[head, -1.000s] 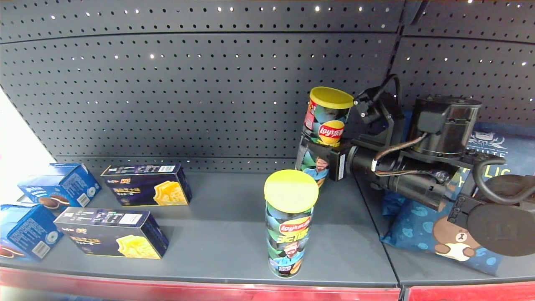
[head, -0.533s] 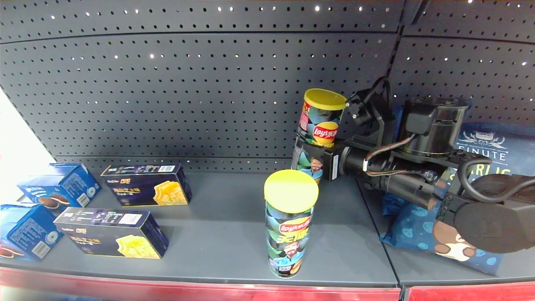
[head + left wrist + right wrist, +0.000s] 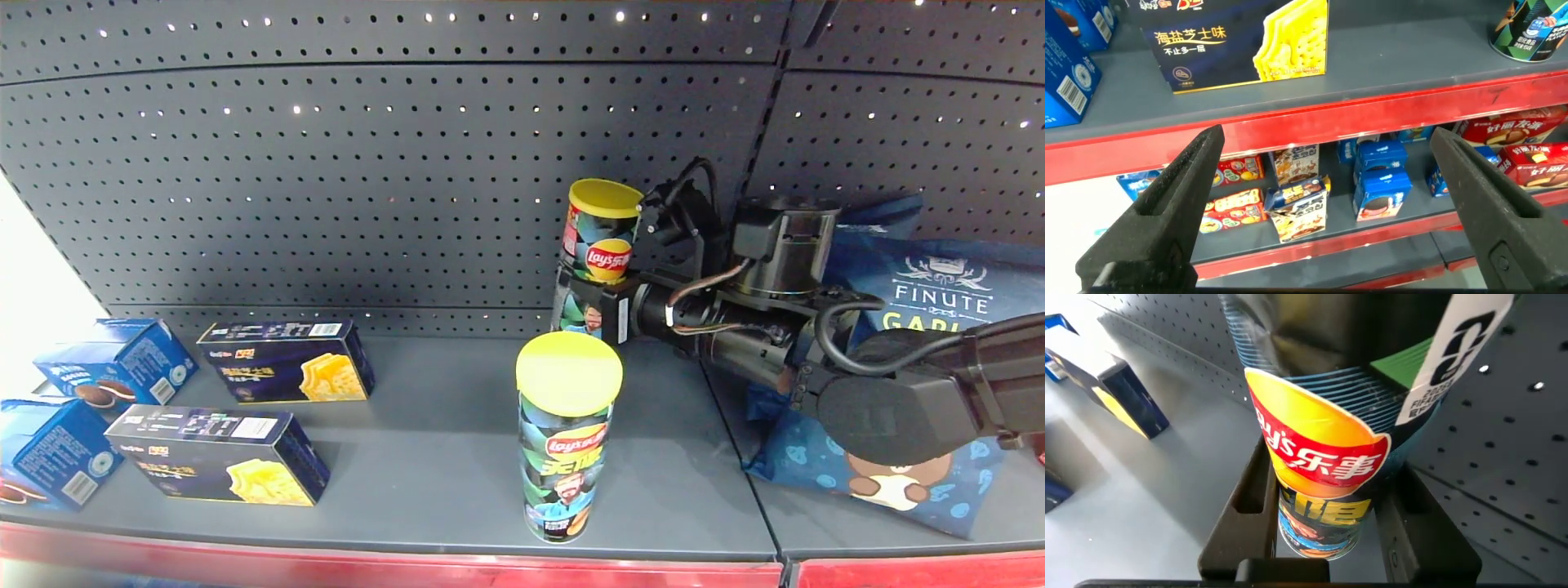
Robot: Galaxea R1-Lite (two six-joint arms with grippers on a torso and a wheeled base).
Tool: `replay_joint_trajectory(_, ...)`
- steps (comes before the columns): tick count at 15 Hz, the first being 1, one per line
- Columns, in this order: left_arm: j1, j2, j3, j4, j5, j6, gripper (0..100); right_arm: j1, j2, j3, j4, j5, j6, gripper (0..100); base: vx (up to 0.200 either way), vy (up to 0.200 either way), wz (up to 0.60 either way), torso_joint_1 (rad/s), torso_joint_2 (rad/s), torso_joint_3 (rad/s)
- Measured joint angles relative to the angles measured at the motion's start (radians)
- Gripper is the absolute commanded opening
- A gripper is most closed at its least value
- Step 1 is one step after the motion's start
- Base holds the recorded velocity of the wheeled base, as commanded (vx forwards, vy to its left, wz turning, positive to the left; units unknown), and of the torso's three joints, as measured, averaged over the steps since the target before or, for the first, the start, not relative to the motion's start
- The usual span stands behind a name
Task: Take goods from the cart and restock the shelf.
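yellow-lidded chip can (image 3: 602,237) | clamped in right gripper (image 3: 592,306) | near pegboard (image 3: 367,188)

Logo on held chip can (image 3: 594,245); lettering on cracker box (image 3: 220,453), blue bag (image 3: 939,298).

Shelf board (image 3: 441,457): smooth matt grey painted metal. Back panel (image 3: 367,188): perforated sheet, same matt finish. Near canister (image 3: 563,465) and far canister (image 3: 600,245): glossy printed wrap. Near lid (image 3: 568,372): smooth yellow plastic. Boxes (image 3: 220,453): satin printed card. Bag (image 3: 939,294): glossy film, probably plastic.
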Motion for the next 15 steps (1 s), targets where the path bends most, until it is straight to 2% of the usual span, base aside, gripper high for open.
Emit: replay_joint_trajectory(15, 0.0, 0.0, 0.0, 0.0, 0.0, 0.0, 100, -0.027, 0.085, -0.019, 0.002, 0.001, -0.002, 0, 0.0, 0.0, 0.0, 0.0, 0.0, 0.0)
